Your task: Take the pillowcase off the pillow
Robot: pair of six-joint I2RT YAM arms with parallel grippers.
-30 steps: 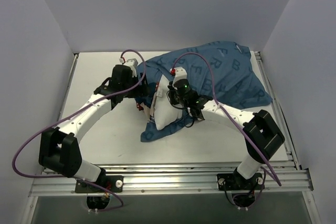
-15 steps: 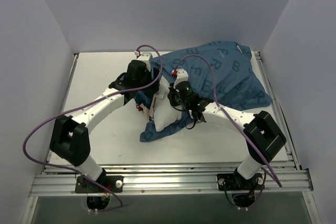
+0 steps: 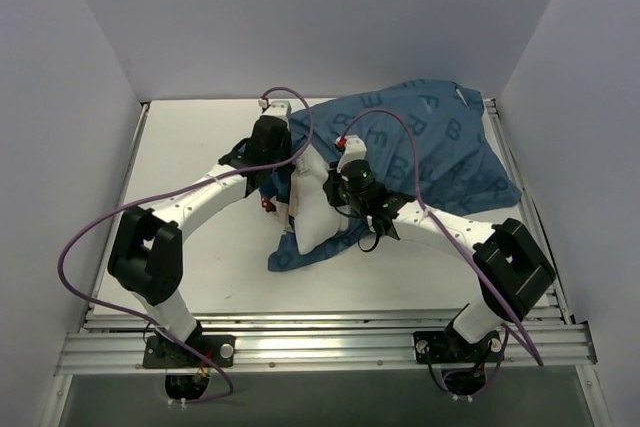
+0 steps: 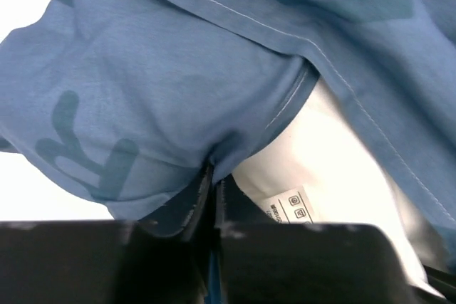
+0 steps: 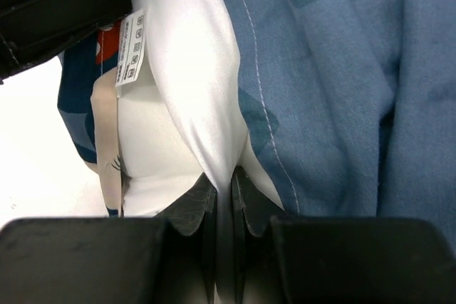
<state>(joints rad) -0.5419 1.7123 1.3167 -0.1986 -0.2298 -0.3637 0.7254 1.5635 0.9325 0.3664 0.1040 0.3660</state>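
The dark blue lettered pillowcase (image 3: 430, 142) lies across the back right of the table, still round most of the pillow. A white corner of the pillow (image 3: 313, 207) sticks out of its open end near the middle. My left gripper (image 4: 214, 176) is shut on the blue hem of the pillowcase (image 4: 157, 105), just left of the pillow (image 4: 335, 154) and its care label. My right gripper (image 5: 226, 176) is shut on a pinched fold of the white pillow (image 5: 192, 55), with the pillowcase (image 5: 342, 69) to its right. In the overhead view the left gripper (image 3: 284, 179) and right gripper (image 3: 335, 190) flank the exposed corner.
White walls close in the table (image 3: 190, 137) at the left, back and right. An aluminium rail (image 3: 320, 342) runs along the near edge by the arm bases. Purple cables (image 3: 90, 247) loop off both arms. A red patch of print (image 3: 267, 204) shows by the pillow.
The left arm has swung right to the pillowcase's open end and its gripper has shut on the blue hem. The right gripper has kept its hold on the pillow and barely moved.
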